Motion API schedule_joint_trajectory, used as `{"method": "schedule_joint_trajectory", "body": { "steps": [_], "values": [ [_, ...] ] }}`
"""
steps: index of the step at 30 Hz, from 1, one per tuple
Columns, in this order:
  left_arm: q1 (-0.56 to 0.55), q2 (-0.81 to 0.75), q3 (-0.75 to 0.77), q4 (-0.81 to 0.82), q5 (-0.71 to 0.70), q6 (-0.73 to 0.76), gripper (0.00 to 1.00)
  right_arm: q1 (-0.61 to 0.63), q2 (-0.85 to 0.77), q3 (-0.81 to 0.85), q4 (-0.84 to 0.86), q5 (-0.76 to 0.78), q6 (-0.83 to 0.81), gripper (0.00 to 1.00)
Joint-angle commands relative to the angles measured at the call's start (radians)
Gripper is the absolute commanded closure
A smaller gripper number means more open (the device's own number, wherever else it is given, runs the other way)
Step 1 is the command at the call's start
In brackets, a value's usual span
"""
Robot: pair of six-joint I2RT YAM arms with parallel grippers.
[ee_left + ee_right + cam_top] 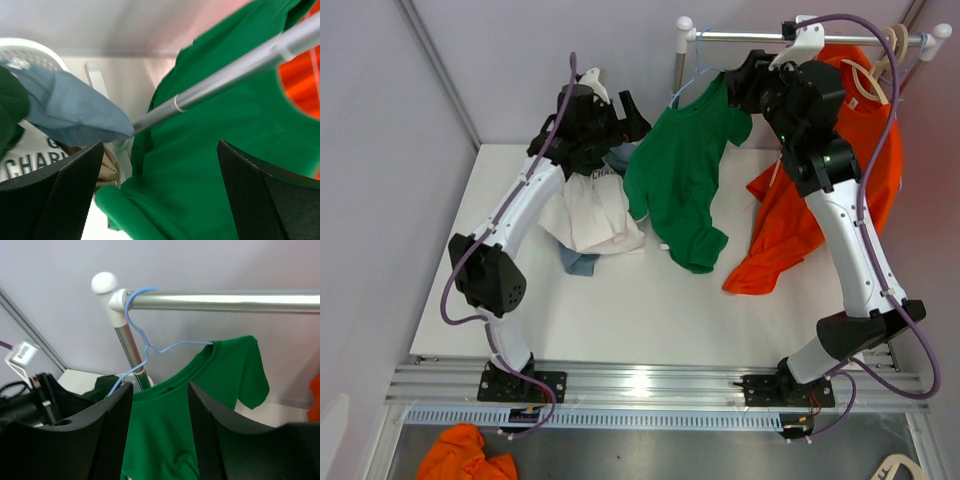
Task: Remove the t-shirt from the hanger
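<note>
Green t-shirt [225,370] hangs on both arms of the blue hanger [148,346], not yet freed. Left fingers [65,200] spread wide, right fingers [112,440] parted; both empty.

White-linked arms [535,205] with black joints [485,275], purple cables [444,300] and black textured pincer fingers [260,200].

Green t-shirt [680,180]: soft matt cloth, creased. Hanger [148,346]: thin blue wire, smooth, slightly glossy. Rail [225,301]: bare shiny metal, with a glossy white plastic knob [104,282] on its end. Left fingers [75,195]: black matt plastic, fine rough grid texture. Table [650,310]: white, smooth, matt.
</note>
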Motion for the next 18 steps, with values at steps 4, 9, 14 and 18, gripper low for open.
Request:
{"method": "schedule_joint_trajectory", "body": {
  "steps": [4,9,14,18],
  "values": [
    [-0.063,0.020,0.045,0.010,0.016,0.036,0.04,0.019,0.127,0.159,-0.064,0.007,0.014,0.49],
    [-0.112,-0.008,0.045,0.002,0.000,0.052,0.03,0.026,0.240,0.264,-0.113,0.004,0.013,0.49],
    [-0.139,-0.037,0.034,0.001,-0.003,0.055,0.03,0.028,0.335,0.353,-0.139,-0.008,0.011,0.50],
    [-0.164,-0.057,0.019,0.005,-0.004,0.058,0.03,0.040,0.350,0.379,-0.141,-0.017,0.008,0.51]
  ]
}}
